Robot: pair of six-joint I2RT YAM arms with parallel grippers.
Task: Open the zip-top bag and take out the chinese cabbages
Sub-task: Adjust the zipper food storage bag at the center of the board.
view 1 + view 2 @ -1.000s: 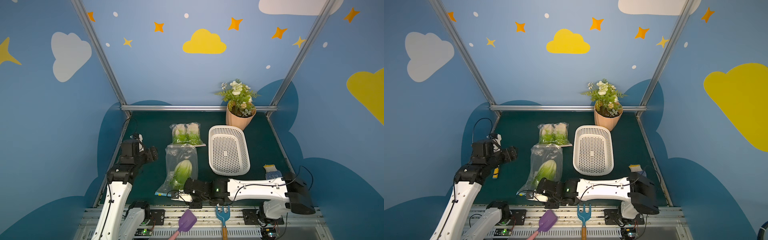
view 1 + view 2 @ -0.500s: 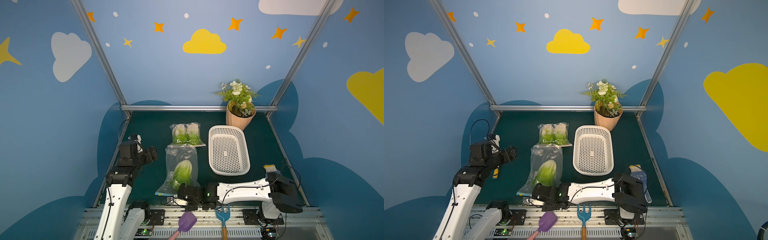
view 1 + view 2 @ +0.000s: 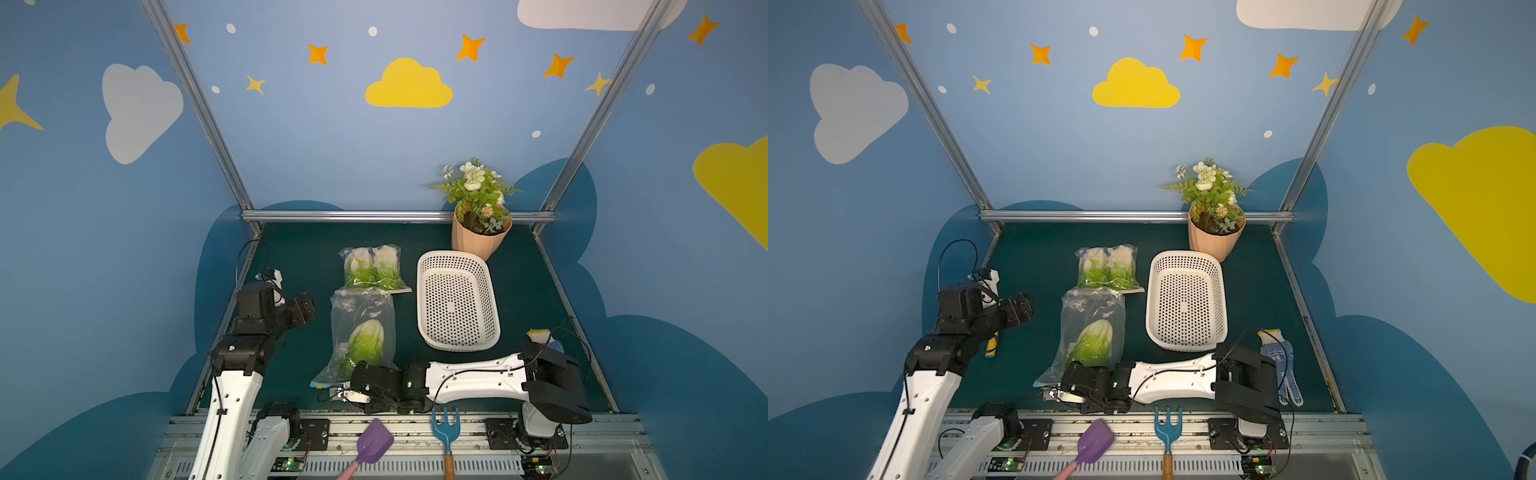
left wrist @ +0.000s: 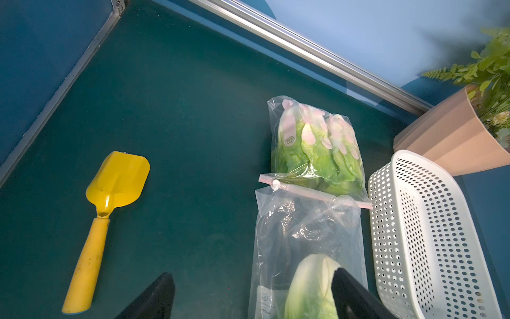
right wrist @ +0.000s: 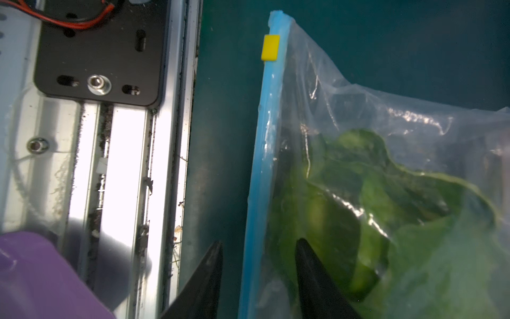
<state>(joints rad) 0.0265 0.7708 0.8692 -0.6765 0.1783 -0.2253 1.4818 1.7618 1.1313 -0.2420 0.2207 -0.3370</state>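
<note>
One bagged cabbage (image 3: 365,340) lies stem-end rearward; left tool (image 3: 306,309), right tool (image 5: 259,241) both spread

White perforated basket (image 3: 455,303) beside potted plant (image 3: 476,245), yellow scoop (image 4: 110,193), purple scoop (image 3: 374,442), blue rake (image 3: 445,432), perhaps a dotted glove (image 3: 1277,357).

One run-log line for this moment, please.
right tool: open, straddling blue zip strip of near bag | left tool: open, raised, empty | cabbage: inside bag

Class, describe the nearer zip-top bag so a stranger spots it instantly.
Beside the white basket lie two clear bags. The nearer bag holds one cabbage, with a blue zip and yellow slider; the farther bag has a pink zip.
</note>
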